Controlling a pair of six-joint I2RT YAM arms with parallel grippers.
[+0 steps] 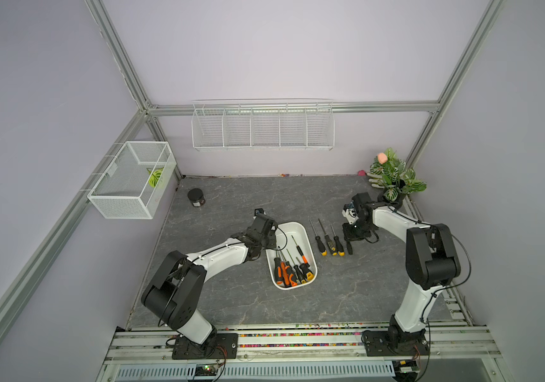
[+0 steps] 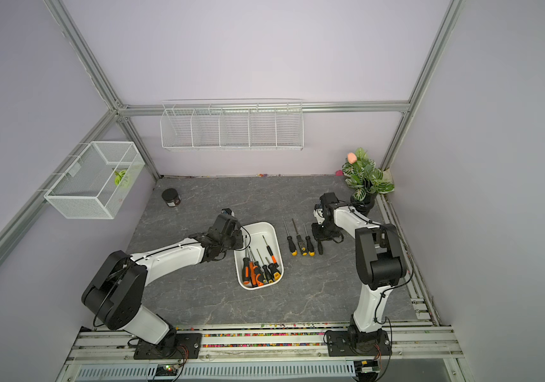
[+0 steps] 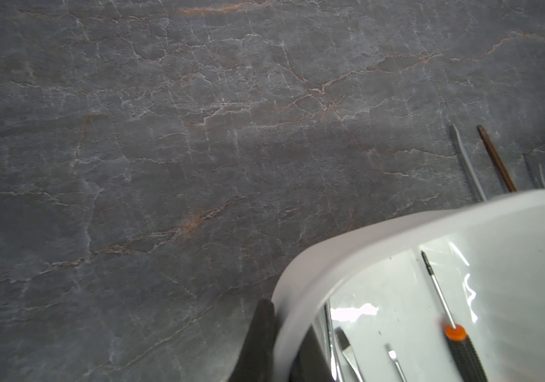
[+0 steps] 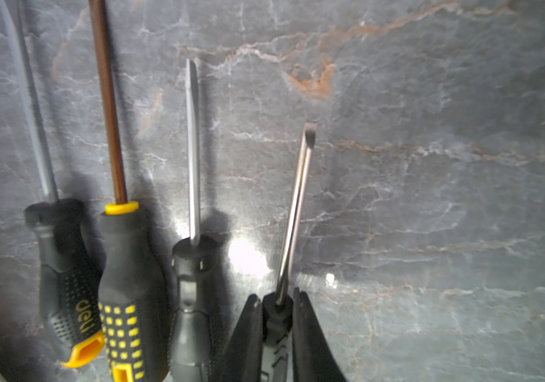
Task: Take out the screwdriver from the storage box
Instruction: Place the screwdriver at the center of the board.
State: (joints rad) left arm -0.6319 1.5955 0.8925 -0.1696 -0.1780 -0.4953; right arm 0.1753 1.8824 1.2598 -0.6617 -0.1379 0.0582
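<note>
Of the held screwdriver [image 4: 294,215], the handle is mostly hidden between the right jaws. The left wrist view's edge cuts off the storage box [image 3: 330,254].

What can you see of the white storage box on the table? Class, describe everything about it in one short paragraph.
The storage box is a white, smooth, plastic-looking tub, rectangular with rounded corners and a flared rim, open-topped. It rests on the grey marbled table, near the middle, long axis running roughly front to back. Several screwdrivers lie inside, handles bunched at the near end, the far end mostly bare. The left gripper is shut on its left wall, one finger inside, one outside.
</note>
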